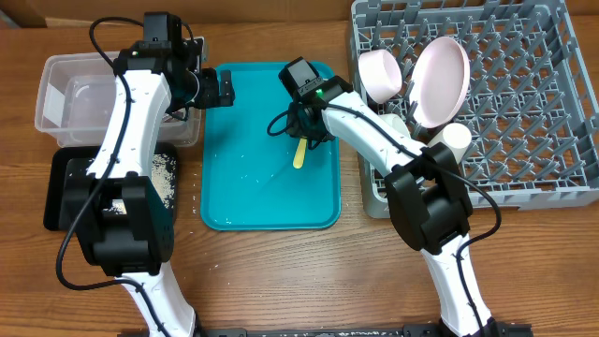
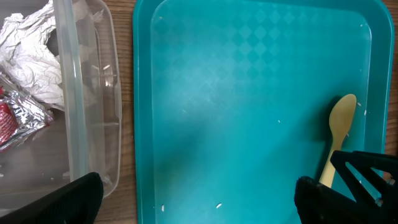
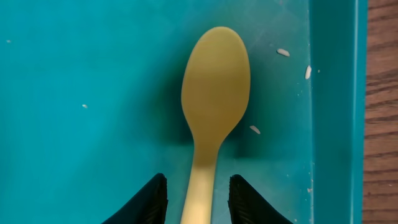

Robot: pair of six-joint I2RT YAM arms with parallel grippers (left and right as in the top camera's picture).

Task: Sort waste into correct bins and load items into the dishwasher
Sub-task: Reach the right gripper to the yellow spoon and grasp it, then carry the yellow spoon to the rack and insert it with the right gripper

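Grey rack (image 1: 505, 103) at right holds plate (image 1: 440, 80), bowl (image 1: 379, 75), cup (image 1: 457, 139). Teal tray (image 1: 253, 187) sits centre. Tub (image 2: 93, 93) to its left holds napkin (image 2: 31, 56), wrapper (image 2: 12, 115). Left gripper (image 2: 199, 202) spread wide over tray's left edge. Right gripper (image 3: 198, 186) straddles spoon (image 3: 214, 93) handle, narrow gaps both sides. Spoon lies flat on tray, rice grains (image 3: 283, 52) beside.

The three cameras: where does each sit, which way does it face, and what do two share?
Overhead: above the table, straight down on teal tray, dish rack, clear tub; left arm, right arm show.
Left wrist: behind the left gripper, facing down at tub and tray; dark fingers in bottom corners.
Right wrist: behind the right gripper, close over the spoon; fingers flank its handle.
Shared: the spoon, in all three.
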